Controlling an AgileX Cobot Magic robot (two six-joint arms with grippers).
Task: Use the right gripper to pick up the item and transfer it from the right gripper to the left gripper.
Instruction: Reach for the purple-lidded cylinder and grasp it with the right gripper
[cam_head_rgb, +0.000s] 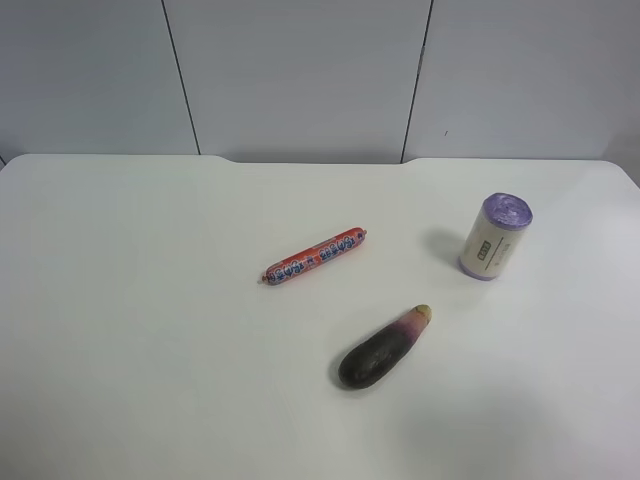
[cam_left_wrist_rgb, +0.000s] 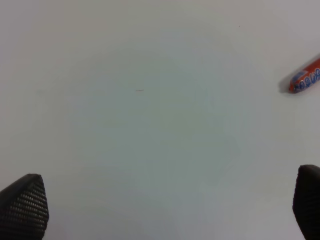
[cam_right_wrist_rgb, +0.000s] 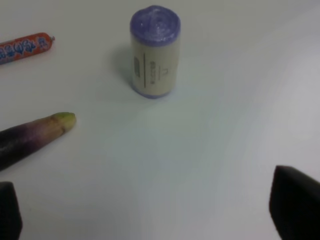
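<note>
Fingertips of the right gripper sat at the two lower corners of my right wrist feed. They were black and set wide apart, with only the white table between them. The left gripper looked much the same on its own feed: two dark, textured fingertips spread far apart over the white surface, pinching nothing.

Next out from the right gripper lay the aubergine, on its side, with its pale green tip the end nearer the item. Beyond it stood the item, upright on one purple end with the other purple end facing up. Its cream wrap and small dark label were turned toward the right wrist camera. It stood well apart from both grippers, and nothing touched it.

On the high camera I found the item toward that view's right side. The aubergine lay nearer the camera, and the red sausage stick lay near the middle of the table, each apart from the others. One end of that red sausage stick also showed at the edge of the left wrist feed. Farthest back, the table's rear edge met a grey panelled wall.
</note>
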